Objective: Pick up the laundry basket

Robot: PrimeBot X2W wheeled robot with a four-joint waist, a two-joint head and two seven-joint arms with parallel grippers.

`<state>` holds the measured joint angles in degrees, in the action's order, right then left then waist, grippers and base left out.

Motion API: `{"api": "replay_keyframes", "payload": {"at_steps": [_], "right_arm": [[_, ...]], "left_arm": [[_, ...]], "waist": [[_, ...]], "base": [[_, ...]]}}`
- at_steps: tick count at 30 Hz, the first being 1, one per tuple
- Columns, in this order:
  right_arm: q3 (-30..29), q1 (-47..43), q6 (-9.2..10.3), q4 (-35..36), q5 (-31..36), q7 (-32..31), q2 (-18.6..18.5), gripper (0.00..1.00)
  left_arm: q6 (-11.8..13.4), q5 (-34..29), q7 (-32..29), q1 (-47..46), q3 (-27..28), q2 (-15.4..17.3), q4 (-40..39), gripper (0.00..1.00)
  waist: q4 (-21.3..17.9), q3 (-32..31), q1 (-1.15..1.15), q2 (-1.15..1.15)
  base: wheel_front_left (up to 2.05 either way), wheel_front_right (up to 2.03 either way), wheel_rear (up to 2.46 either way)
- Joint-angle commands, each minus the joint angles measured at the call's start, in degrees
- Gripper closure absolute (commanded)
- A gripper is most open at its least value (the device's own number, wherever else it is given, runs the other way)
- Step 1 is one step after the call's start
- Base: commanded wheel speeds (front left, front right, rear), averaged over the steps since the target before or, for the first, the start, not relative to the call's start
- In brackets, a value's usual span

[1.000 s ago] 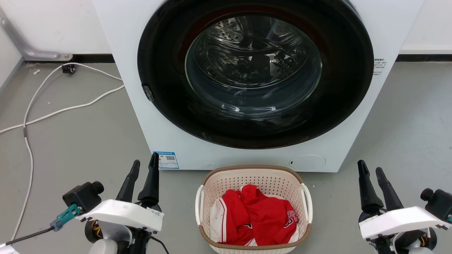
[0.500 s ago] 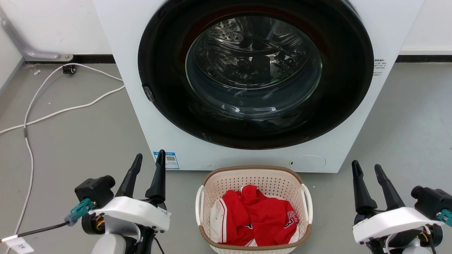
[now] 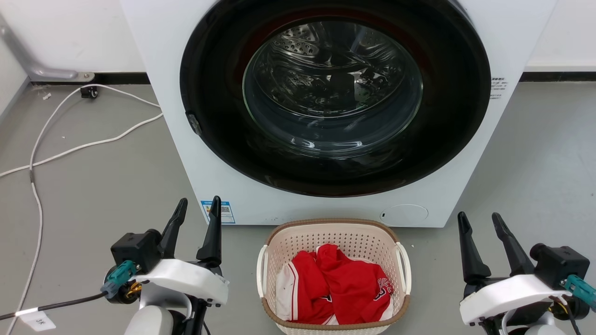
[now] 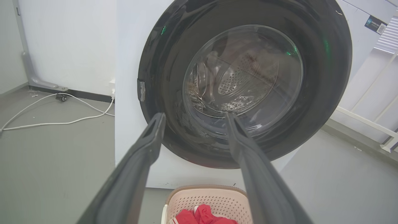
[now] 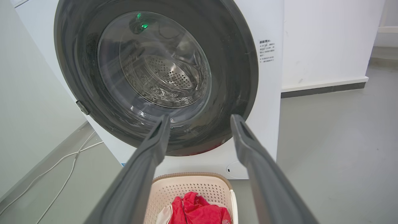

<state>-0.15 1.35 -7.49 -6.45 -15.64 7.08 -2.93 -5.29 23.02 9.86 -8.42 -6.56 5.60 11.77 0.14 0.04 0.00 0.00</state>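
The laundry basket point(image 3: 333, 235) stands on the floor just in front of the washer, cream with a brown rim and white side handles, holding red and white clothes point(image 3: 335, 284). It also appears at the bottom of both wrist views: laundry basket point(image 4: 206, 199), laundry basket point(image 5: 189, 186). My left gripper point(image 3: 199, 207) is open, to the left of the basket and apart from it. On the basket's right my right gripper point(image 3: 479, 221) is open too, well clear of the handle. Nothing is between either pair of fingers.
A white front-loading washer point(image 3: 326, 107) with a shut dark round door fills the space behind the basket. White cables point(image 3: 70, 144) lie on the grey floor at the left. A wall with a dark skirting runs behind.
Both grippers have turned somewhat, almost in place. The basket has not moved.
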Motion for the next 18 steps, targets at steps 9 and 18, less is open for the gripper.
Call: {"api": "replay_keyframes", "payload": {"at_steps": [9,18], "right_arm": [[-0.24,-0.84,0.00,1.75,5.72,0.92,0.00,0.00],[-0.27,-1.29,0.01,2.25,8.92,1.56,0.03,0.00]], "left_arm": [[1.32,-5.57,1.65,-1.20,-0.16,0.17,0.38,0.00],[2.26,-9.20,2.68,-1.18,0.32,-0.18,1.00,0.00]], "waist": [[0.23,-0.05,0.00,0.00],[0.16,-0.04,0.00,0.00]], "base": [[0.00,0.00,0.00],[0.00,0.00,0.00]]}}
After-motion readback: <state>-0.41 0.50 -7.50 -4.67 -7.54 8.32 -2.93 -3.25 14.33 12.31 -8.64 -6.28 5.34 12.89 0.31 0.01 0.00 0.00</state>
